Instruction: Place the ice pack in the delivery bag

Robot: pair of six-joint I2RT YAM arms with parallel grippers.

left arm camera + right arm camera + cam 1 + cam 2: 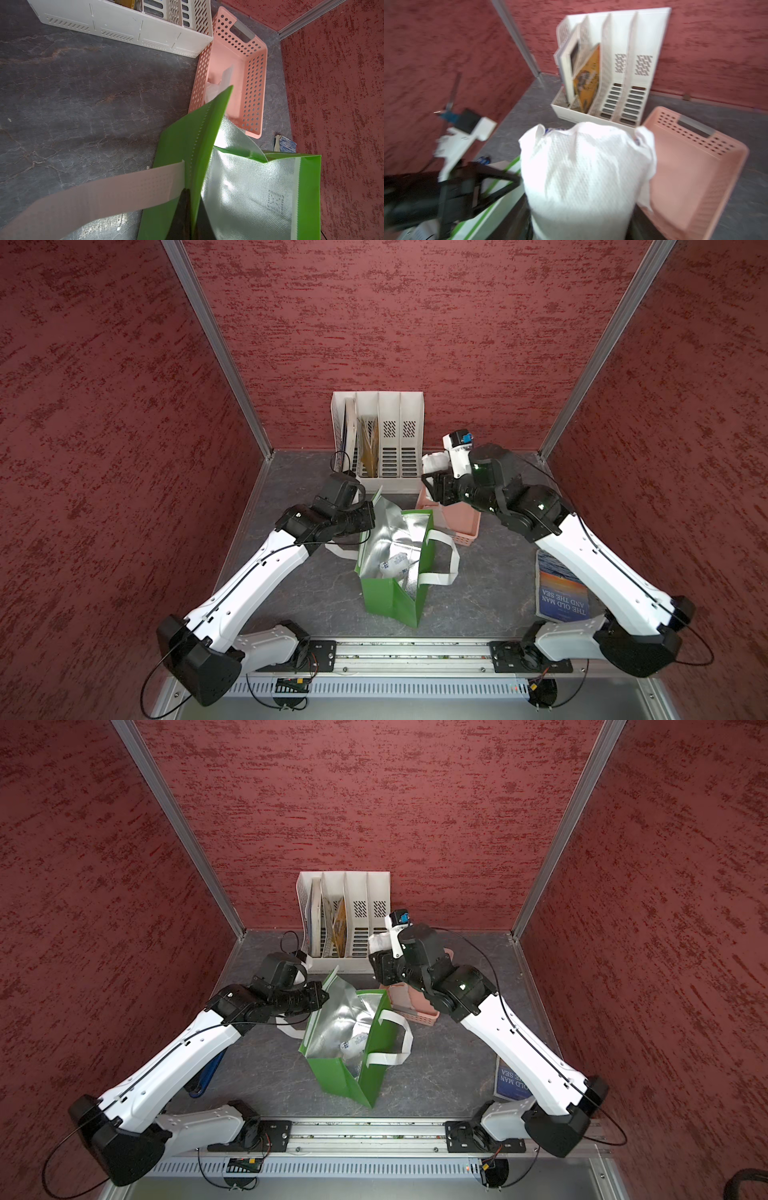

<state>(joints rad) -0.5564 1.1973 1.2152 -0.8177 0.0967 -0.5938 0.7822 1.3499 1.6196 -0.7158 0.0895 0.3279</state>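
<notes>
The green delivery bag [395, 597] [336, 1077] stands open mid-table, showing its silver lining [245, 197]. My left gripper [372, 510] [193, 197] is shut on the bag's far left rim, one finger on each side of the wall. Behind the bag and above the pink basket's [461, 526] near end, my right gripper [432, 477] [581, 224] is shut on the white ice pack [434, 462] [379, 942] [583, 176], which sticks up from the jaws. The right wrist view is blurred. A white packet with blue print [395, 566] lies at the bag's bottom.
A white file organiser [390, 439] with books stands against the back wall. The pink basket [255, 83] holds a pale clear item [220, 83]. A book [561, 593] lies under the right arm. The bag's white handles [440, 556] [104, 197] hang outward.
</notes>
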